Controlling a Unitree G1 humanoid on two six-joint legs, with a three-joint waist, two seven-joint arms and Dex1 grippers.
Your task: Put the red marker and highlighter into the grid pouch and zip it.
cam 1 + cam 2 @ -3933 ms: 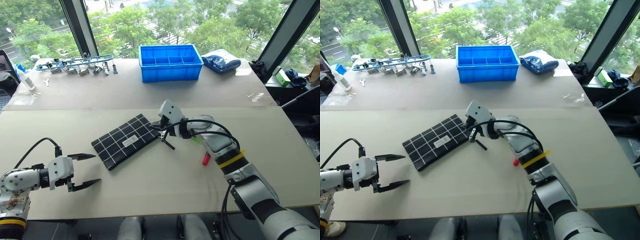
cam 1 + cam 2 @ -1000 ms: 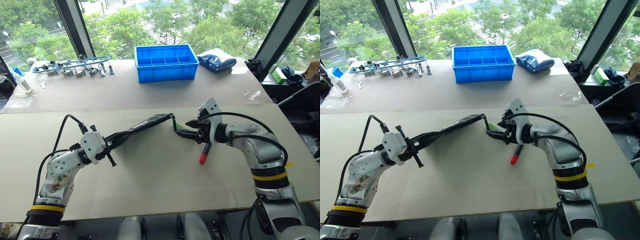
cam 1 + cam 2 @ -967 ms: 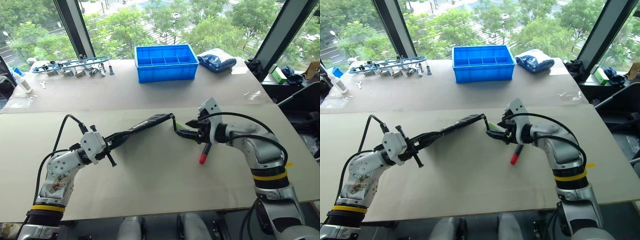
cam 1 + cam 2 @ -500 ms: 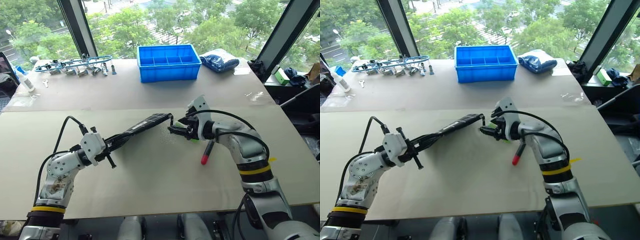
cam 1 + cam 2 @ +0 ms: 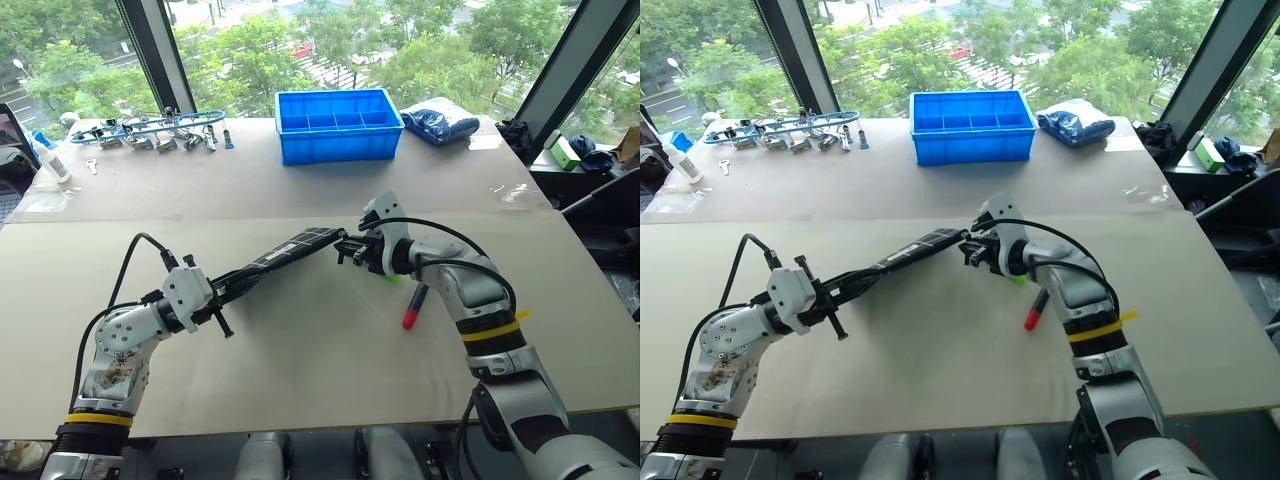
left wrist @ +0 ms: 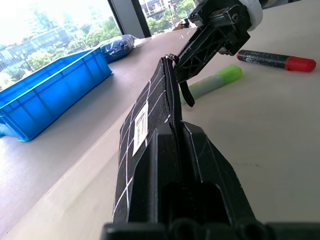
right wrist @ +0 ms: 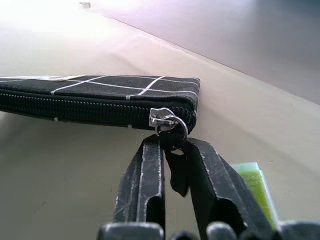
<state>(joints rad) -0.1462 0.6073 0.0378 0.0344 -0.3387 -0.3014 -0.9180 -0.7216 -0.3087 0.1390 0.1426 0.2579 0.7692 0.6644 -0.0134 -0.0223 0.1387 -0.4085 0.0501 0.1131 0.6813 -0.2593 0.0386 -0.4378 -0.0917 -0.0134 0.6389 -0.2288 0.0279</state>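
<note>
The grid pouch [image 5: 285,255] is held up on its long edge above the table, zipper side up and closed along the stretch I can see. My left gripper [image 5: 213,293] is shut on its near-left end. At the pouch's far end my right gripper [image 5: 347,249] is closing on the black zipper pull [image 7: 176,165], just below the metal slider [image 7: 162,118]. The light-green highlighter [image 6: 214,82] lies on the table right under the right gripper. The red marker [image 5: 412,305], black with a red cap, lies a little to its right.
A blue compartment bin [image 5: 338,125] stands on the back table. A rack of metal tools [image 5: 150,128] and a white bottle [image 5: 52,160] are at the far left, and a blue bag [image 5: 440,108] lies to the bin's right. Windows run behind the tables.
My right gripper moved to the pouch's far end and is now closing on the zipper pull. The left gripper shut on the pouch and lifted it off the table.
</note>
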